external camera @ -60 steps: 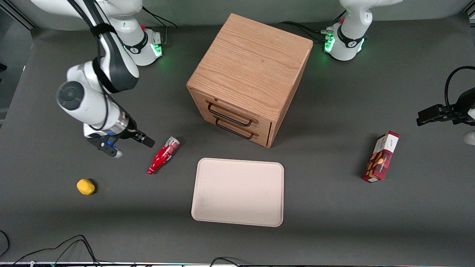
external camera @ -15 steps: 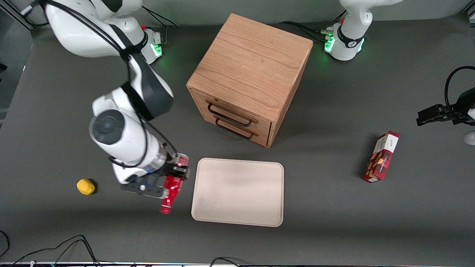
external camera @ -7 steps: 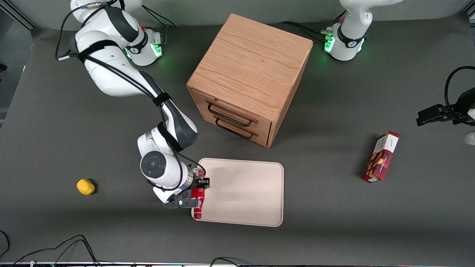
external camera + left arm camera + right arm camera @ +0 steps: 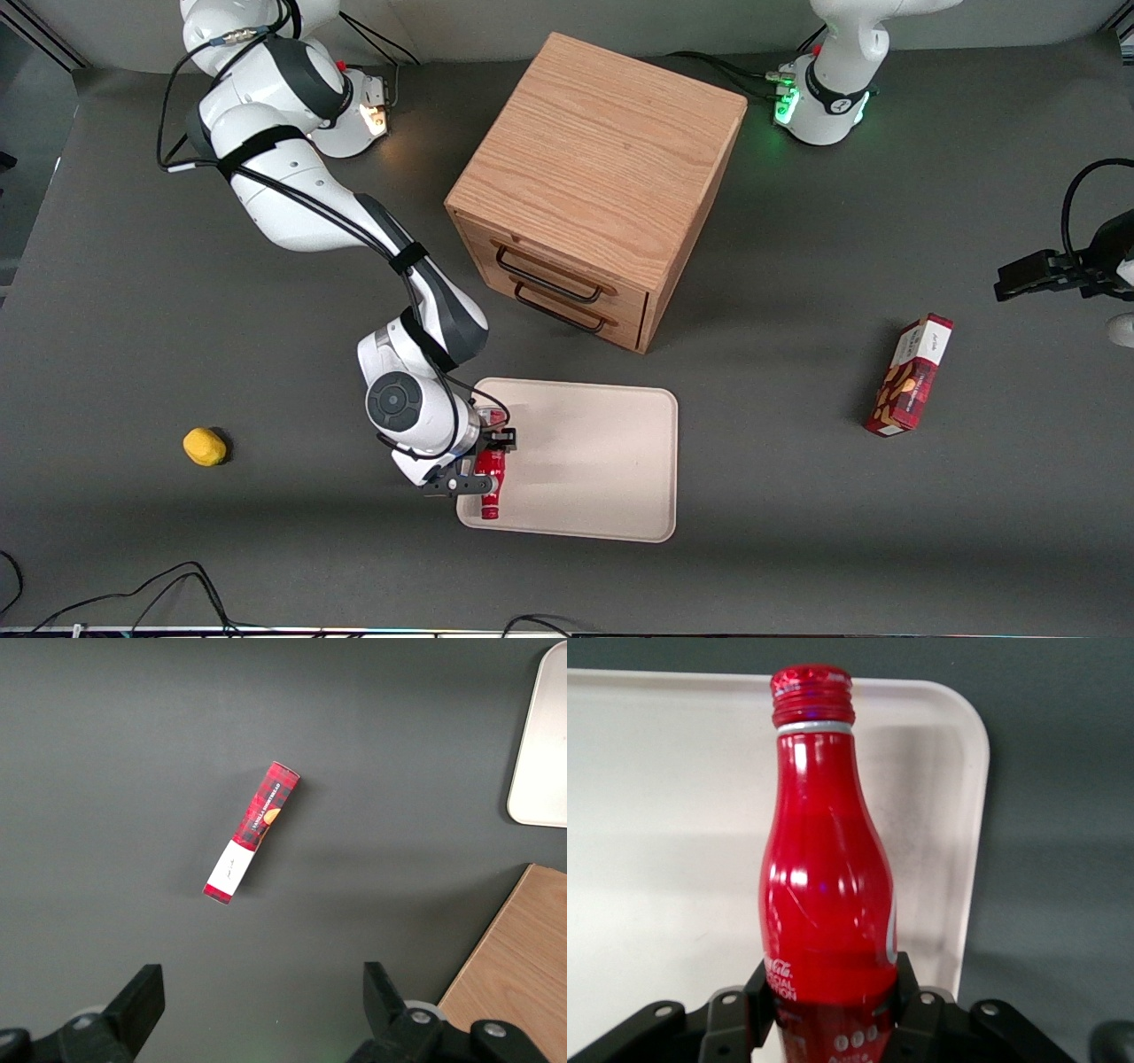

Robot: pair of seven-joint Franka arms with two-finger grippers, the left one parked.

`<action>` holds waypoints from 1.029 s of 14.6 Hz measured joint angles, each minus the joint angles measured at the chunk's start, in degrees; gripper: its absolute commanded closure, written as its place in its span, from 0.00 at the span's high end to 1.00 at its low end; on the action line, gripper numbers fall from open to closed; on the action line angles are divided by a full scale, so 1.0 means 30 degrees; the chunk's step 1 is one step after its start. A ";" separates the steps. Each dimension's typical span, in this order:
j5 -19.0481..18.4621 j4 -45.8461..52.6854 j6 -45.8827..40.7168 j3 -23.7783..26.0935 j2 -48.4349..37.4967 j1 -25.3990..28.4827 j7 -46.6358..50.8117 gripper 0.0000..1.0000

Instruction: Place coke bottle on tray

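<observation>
My right gripper (image 4: 483, 461) is shut on the red coke bottle (image 4: 490, 483), which lies lengthwise in the jaws with its red cap pointing toward the front camera. The bottle is over the pale beige-pink tray (image 4: 594, 461), at the tray's edge toward the working arm's end, near its front corner. In the right wrist view the bottle (image 4: 826, 886) fills the middle, the fingers (image 4: 757, 992) clamp its lower body, and the tray (image 4: 664, 833) lies under it with its rounded corner visible. I cannot tell whether the bottle touches the tray.
A wooden two-drawer cabinet (image 4: 598, 186) stands farther from the camera than the tray. A red snack box (image 4: 910, 375) lies toward the parked arm's end, also in the left wrist view (image 4: 253, 830). A small yellow object (image 4: 205, 446) lies toward the working arm's end.
The gripper took the bottle from the table beside the tray and carried it sideways over the tray's edge. In the last half second it shifted slightly farther over the tray.
</observation>
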 measured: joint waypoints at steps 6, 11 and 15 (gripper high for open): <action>0.0000 -0.0082 0.0685 -0.0013 0.0213 0.0004 0.0168 1.00; -0.0002 -0.0008 -0.0077 -0.0144 -0.0878 -0.0152 0.0178 1.00; -0.0024 -0.0598 -0.5028 -0.0873 -0.4849 -0.1563 -0.0800 1.00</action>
